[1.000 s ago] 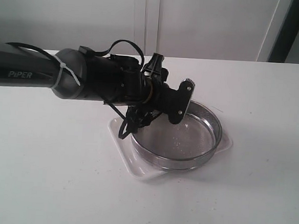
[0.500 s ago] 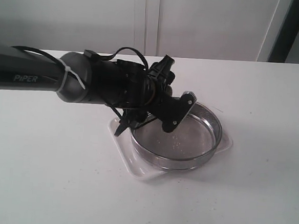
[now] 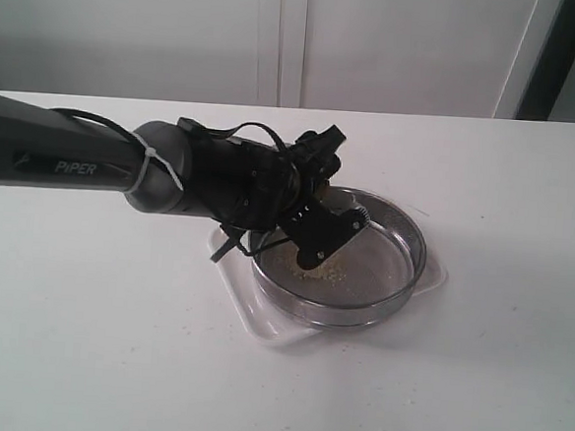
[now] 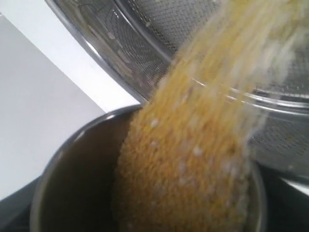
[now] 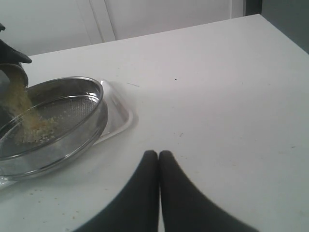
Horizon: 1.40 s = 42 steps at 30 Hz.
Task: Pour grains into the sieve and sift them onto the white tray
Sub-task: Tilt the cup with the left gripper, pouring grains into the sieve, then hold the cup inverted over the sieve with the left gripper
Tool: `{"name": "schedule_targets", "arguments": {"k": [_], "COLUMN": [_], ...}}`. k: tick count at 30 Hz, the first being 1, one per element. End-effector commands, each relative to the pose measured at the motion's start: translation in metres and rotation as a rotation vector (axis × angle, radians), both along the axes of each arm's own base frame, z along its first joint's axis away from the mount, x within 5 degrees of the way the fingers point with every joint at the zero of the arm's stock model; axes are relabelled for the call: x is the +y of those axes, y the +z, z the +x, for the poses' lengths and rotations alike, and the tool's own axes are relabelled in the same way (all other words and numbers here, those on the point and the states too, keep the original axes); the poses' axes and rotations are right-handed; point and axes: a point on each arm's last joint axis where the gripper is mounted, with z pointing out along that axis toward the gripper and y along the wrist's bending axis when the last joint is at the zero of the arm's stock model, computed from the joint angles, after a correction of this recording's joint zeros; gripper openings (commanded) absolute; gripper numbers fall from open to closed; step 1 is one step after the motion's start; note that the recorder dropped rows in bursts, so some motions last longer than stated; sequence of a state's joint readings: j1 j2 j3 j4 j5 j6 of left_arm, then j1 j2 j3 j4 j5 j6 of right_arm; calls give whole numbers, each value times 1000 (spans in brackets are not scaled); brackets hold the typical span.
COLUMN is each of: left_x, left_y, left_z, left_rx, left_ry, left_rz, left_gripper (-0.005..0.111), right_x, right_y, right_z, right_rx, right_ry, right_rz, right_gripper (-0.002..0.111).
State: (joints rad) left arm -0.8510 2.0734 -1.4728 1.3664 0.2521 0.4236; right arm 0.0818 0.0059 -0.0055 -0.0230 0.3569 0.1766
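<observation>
My left gripper grips a small steel cup and holds it tipped over the near-left side of the sieve. The grains stream out of the cup as a yellow flow onto the mesh. A small heap of grains lies in the sieve under the gripper. The sieve sits on the white tray. In the right wrist view the sieve, the tray and the falling grains lie close by on the left. My right gripper is shut and empty above bare table.
The left arm stretches in from the left over the white table. A few stray specks dot the table near the tray. A white wall runs behind the table's far edge.
The left gripper has dropped lower and tipped the cup further over the sieve. Grains now pour out and a yellow heap has formed on the mesh, which held only a few specks before.
</observation>
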Motion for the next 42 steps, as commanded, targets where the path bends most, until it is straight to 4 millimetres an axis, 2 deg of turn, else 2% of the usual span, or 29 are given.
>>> {"name": "schedule_targets", "arguments": {"k": [1, 7, 13, 23, 31, 42], "left_x": [-9, -18, -25, -18, -19, -20], "left_y": [9, 13, 17, 22, 21, 21], "left_z": [-5, -11, -16, -12, -13, -13], "left_rx": [-79, -157, -273, -344, -374, -374], "left_ry": [-84, -155, -281, -231, -300, -307], "left_rz": [50, 117, 261, 378, 478, 481], "left_gripper": [0, 0, 0, 0, 0, 0], "right_x": [0, 0, 0, 0, 0, 0], "right_y": [0, 0, 0, 0, 0, 0], "right_z": [0, 0, 0, 0, 0, 0], "right_rx": [-14, -14, -14, -14, -14, -14], "right_ry": [-2, -2, -2, -2, -2, -2], "right_rz": [0, 0, 0, 0, 0, 0], "right_gripper": [0, 0, 0, 0, 0, 0]}}
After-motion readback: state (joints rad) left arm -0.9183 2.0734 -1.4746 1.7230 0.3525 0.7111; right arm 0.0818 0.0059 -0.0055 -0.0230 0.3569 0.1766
